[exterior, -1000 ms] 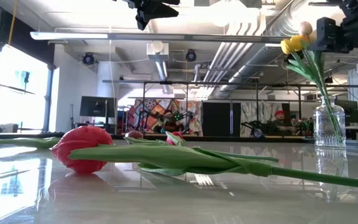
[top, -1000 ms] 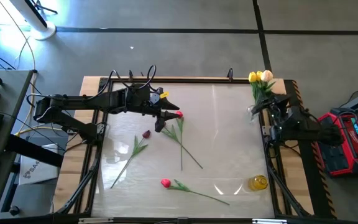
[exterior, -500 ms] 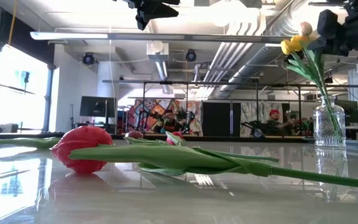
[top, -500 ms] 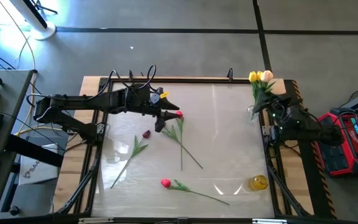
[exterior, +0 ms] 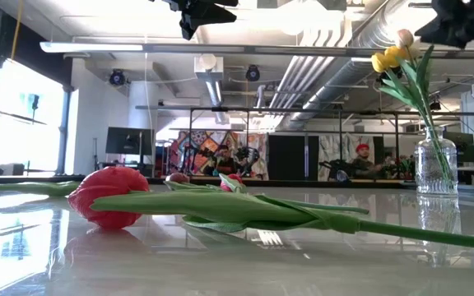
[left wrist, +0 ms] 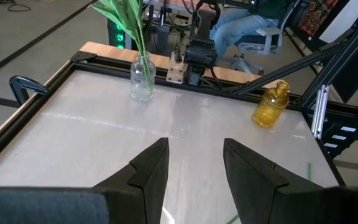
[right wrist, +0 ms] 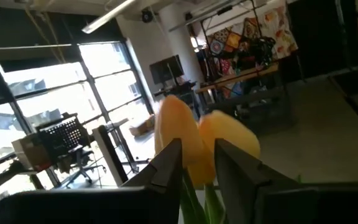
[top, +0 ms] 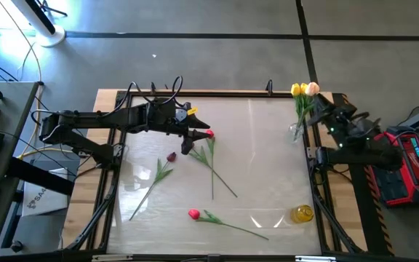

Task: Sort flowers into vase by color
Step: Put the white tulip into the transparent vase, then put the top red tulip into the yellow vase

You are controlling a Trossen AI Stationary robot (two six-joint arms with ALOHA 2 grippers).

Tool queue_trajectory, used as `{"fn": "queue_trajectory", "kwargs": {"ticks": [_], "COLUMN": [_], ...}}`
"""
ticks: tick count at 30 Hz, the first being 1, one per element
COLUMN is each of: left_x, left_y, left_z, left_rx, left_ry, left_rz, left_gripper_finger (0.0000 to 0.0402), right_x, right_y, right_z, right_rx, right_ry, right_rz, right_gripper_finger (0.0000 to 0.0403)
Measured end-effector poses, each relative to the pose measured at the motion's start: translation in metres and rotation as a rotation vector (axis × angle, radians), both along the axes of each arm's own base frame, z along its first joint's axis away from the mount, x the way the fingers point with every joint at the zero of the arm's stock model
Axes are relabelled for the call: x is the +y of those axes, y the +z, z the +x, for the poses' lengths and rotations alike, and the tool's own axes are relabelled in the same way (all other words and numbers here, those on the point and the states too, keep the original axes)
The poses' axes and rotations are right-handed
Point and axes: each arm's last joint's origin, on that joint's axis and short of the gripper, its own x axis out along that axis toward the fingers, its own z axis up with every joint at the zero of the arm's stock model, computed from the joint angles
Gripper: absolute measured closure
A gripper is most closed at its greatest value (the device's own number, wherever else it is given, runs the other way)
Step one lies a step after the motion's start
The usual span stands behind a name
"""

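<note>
High view: left gripper (top: 188, 143) hangs over the surface (top: 260, 167) mid-left. A red tulip (top: 209, 134) head lies just beside its fingers, a maroon tulip (top: 171, 156) near them on the other side, and a third, pink-red tulip (top: 193, 214) well apart toward the front edge. The clear vase (top: 295, 132) w/ two yellow tulips (top: 295, 89) and a peach tulip (top: 312, 89) stands at the right edge; right gripper (top: 324, 115) sits just beside the stems, apart from the glass. An amber vase (top: 302, 213), no flowers in it, stands well apart from both grippers.

Low view: the pink-red tulip fills the foreground, flat on the surface. Both grippers are up high; the right one shows near the yellow and peach heads.

Left wrist view: left fingers (left wrist: 149, 170) are spread w/ bare surface showing betw. them, nothing held. Clear vase and amber vase both far ahead.

Right wrist view: right fingers (right wrist: 166, 163) stand part-open, yellow and peach heads right in front of the gap. Can't tell if they pinch a stem or just hover; no contact visible.

Risks, as I judge them: right gripper so near the stems could snag a leaf when it moves and tip the light vase. Left gripper has red and maroon heads both close, so a drop slightly off could catch the wrong colour or pin a thin stem w/o lifting it.
</note>
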Motion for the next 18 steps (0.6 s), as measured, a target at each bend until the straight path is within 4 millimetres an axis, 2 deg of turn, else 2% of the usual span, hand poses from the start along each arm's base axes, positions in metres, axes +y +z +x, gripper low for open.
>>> {"fn": "queue_trajectory", "kwargs": {"ticks": [10,18], "left_x": [0.0,0.0], "left_y": [0.0,0.0], "left_z": [0.0,0.0], "left_rx": [0.0,0.0], "left_ry": [0.0,0.0], "left_rz": [0.0,0.0], "left_gripper_finger": [0.0258,0.0258], "right_x": [0.001,0.002], "right_y": [0.02,0.016], "right_z": [-0.013,-0.009], "right_rx": [-0.035,-0.073], "right_ry": [0.015,0.11], "right_rz": [-0.029,0.003], "right_gripper_finger": [0.032,0.032]}}
